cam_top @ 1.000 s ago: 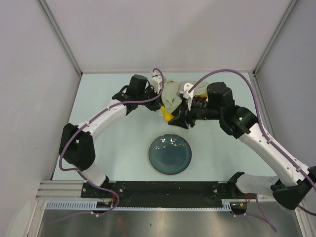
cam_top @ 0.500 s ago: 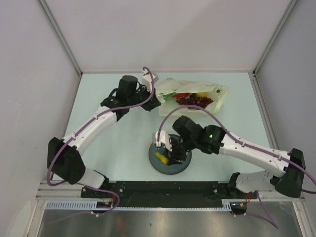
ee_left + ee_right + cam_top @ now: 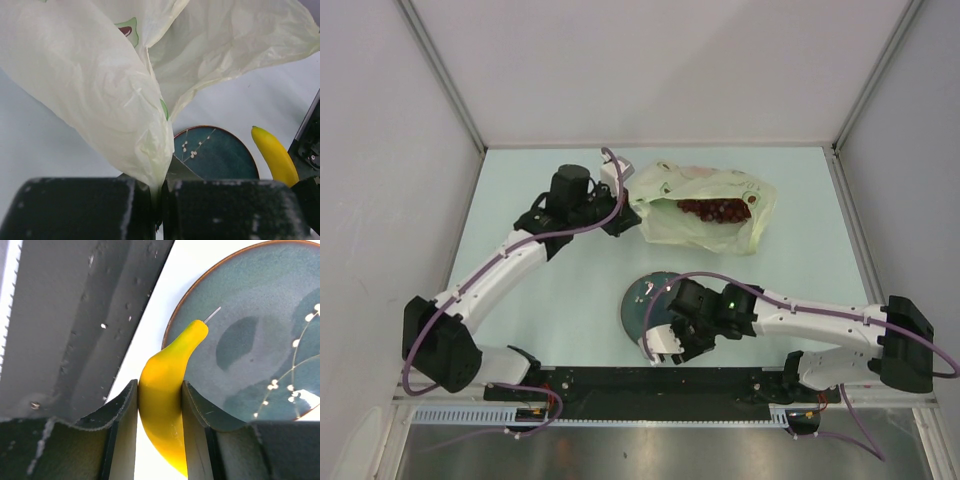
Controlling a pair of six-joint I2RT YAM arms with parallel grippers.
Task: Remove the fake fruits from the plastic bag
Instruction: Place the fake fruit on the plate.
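Two hands at work here. Over on the left, the left hand (image 3: 628,218) is fully closed, pinching an edge of the plastic bag (image 3: 705,228). In its wrist view the film bunches right between the fingers and fans up and away. Ahead of that pinch, inside the bag, lies the grape bunch (image 3: 713,209), its long axis running away from the hand, along the bag. Any other fruit in there I can't make out.

Moving right, the right hand (image 3: 160,390) is part-open, clamped on the banana (image 3: 162,410). It lies lengthwise between the fingers, tip poking past them over the rim of the plate (image 3: 250,315). The plate sits ahead and to the left of that hand, so the set-down looks like a short push forward. Right arm is nearer the plate, and left arm owns the bag.
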